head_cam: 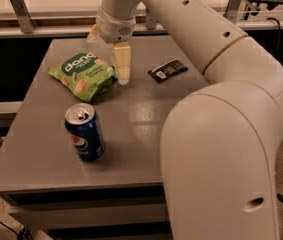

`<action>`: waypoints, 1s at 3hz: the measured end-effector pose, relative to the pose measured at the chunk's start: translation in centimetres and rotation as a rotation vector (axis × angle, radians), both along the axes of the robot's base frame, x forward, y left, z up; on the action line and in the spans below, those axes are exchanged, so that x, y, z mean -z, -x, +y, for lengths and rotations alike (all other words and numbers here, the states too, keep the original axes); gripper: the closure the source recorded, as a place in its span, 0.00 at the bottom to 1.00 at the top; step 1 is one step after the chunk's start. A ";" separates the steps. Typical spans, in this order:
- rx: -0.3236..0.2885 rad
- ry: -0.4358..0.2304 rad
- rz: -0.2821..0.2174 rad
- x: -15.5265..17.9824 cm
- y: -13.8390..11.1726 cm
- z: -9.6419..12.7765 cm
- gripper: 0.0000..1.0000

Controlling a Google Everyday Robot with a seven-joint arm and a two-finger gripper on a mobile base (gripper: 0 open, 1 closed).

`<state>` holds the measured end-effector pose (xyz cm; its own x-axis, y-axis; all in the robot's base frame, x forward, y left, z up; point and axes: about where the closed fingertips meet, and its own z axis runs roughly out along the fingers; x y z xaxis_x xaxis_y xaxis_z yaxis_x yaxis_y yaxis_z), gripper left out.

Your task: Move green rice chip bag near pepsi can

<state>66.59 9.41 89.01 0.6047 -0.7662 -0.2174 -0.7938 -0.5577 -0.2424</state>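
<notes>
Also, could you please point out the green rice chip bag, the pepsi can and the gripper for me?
green rice chip bag [82,75], camera view, printed front.
pepsi can [86,138], camera view, blue side wall.
gripper [122,73], camera view, lower end, by the bag's right edge.

We find the gripper [121,64] low at the right edge of the green rice chip bag [83,75], with a black packet [167,70] near on its right. Bare counter [131,126] separates bag from pepsi can [85,132]. The robot's bulky arm [221,159] blocks our right front.
</notes>
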 end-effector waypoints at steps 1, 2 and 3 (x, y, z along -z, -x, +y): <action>-0.042 -0.006 0.018 2.1 0.8 1.4 0.00; -0.044 -0.005 0.015 2.0 0.8 1.5 0.00; -0.049 0.006 0.017 2.1 1.1 1.7 0.00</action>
<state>65.53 11.11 86.89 0.6379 -0.7371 -0.2230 -0.7694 -0.5975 -0.2258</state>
